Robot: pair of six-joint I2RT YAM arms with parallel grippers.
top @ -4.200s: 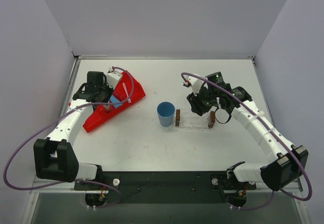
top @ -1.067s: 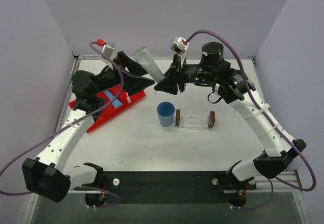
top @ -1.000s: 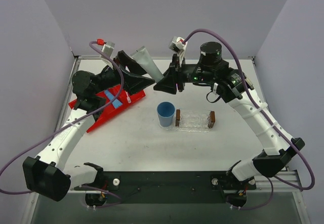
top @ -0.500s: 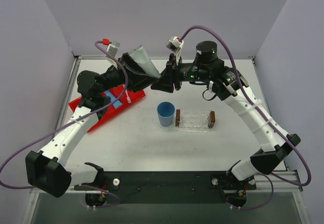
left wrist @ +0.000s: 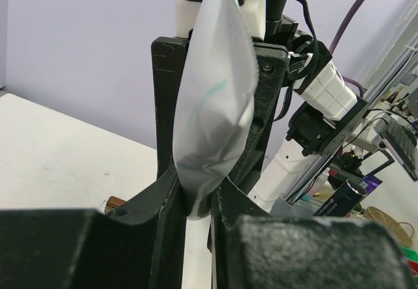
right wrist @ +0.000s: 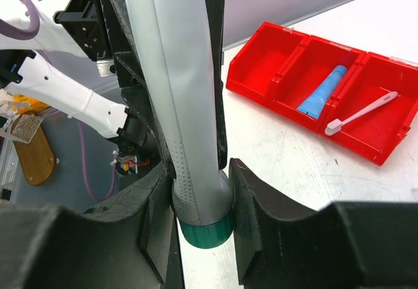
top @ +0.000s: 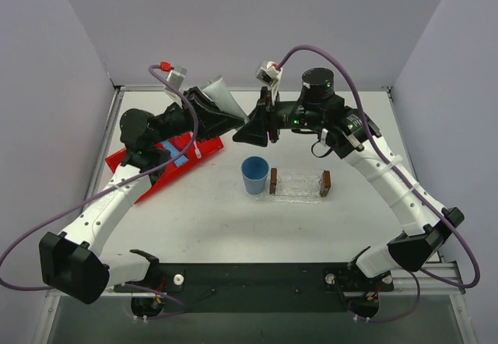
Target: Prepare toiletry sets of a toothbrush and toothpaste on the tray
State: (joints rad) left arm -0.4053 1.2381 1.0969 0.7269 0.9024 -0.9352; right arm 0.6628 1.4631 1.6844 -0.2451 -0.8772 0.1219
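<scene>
The pale grey toothpaste tube (top: pixel 221 95) hangs in mid-air between both grippers, above the back of the table. My left gripper (top: pixel 220 115) is shut on its body. My right gripper (top: pixel 247 130) is shut on the tube's green-capped end (right wrist: pixel 206 227). The bright blue toothpaste tube (top: pixel 173 154) and the pale toothbrush (top: pixel 194 148) lie in the red bin (top: pixel 146 182); both show in the right wrist view, the tube (right wrist: pixel 323 93) and the brush (right wrist: pixel 362 112). The clear tray (top: pixel 297 185) with brown end blocks holds nothing.
A round blue cup (top: pixel 254 175) stands upright against the tray's left block. The red bin lies slantwise at the left, under my left arm. Grey walls close in the table at the back and sides.
My left gripper has lifted the grey tube out of the red bin. My right arm has risen from the tray, met it in mid-air and closed round the cap end.
</scene>
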